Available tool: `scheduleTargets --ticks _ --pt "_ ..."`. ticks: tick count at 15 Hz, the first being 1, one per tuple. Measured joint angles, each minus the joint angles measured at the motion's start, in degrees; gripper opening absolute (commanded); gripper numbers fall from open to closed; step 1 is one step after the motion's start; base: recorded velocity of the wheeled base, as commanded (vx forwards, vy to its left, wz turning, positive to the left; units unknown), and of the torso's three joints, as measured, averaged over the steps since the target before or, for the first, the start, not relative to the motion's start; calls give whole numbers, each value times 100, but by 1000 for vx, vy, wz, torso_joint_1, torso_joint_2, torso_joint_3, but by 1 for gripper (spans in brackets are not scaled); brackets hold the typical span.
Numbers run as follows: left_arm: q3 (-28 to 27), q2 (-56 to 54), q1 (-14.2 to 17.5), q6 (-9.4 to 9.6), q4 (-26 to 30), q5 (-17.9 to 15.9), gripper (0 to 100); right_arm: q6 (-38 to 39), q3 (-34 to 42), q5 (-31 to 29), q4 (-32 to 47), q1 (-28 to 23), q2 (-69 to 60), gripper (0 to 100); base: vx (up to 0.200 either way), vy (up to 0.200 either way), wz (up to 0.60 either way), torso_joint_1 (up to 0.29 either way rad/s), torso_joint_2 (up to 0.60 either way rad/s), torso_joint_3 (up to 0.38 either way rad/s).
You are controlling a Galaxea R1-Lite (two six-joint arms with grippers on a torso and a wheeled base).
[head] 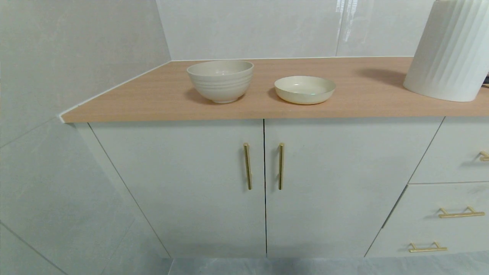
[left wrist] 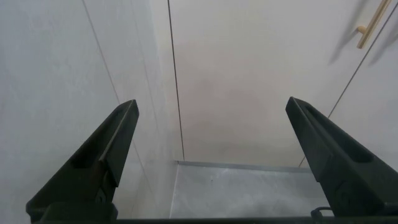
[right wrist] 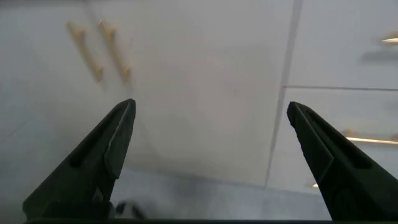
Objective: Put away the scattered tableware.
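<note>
In the upper centre of the head view, a deep ribbed bowl [head: 221, 81] stands beside a shallow glossy dish [head: 304, 89] on the wood-grain countertop [head: 153, 100] (they do not touch). The left gripper [left wrist: 210, 107] and right gripper [right wrist: 210, 108] are spread wide, holding nothing.

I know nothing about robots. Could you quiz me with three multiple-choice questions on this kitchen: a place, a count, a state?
1. Where is the deep bowl relative to the shallow dish on the counter?
A) on the robot's left of it
B) on its right
C) inside it

2. How many gold handles are on the two cabinet doors?
A) one
B) two
C) four

3. Those doors are:
A) both shut
B) one ajar
C) both wide open

Answers:
1 A, the bowl stands left of the dish, apart from it.
2 B, one bar per door beside the seam.
3 A, both lie flush with a thin seam between.
</note>
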Motion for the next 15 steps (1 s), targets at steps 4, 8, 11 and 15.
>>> scheduleTargets --ticks 4,8,11,15 --pt "0 0 0 2 2 2 100 -77 -684 567 -13 345 1958 100 0 0 0 0 0 0" --pt "0 0 0 0 2 0 100 -60 -1290 684 -926 1029 3992 100 0 0 0 0 0 0" --pt "0 0 0 0 0 2 100 167 -1624 709 -2380 1709 5560 100 0 0 0 0 0 0" --pt "0 0 0 0 0 0 100 521 -2594 717 -3262 2767 7206 100 0 0 0 0 0 0"
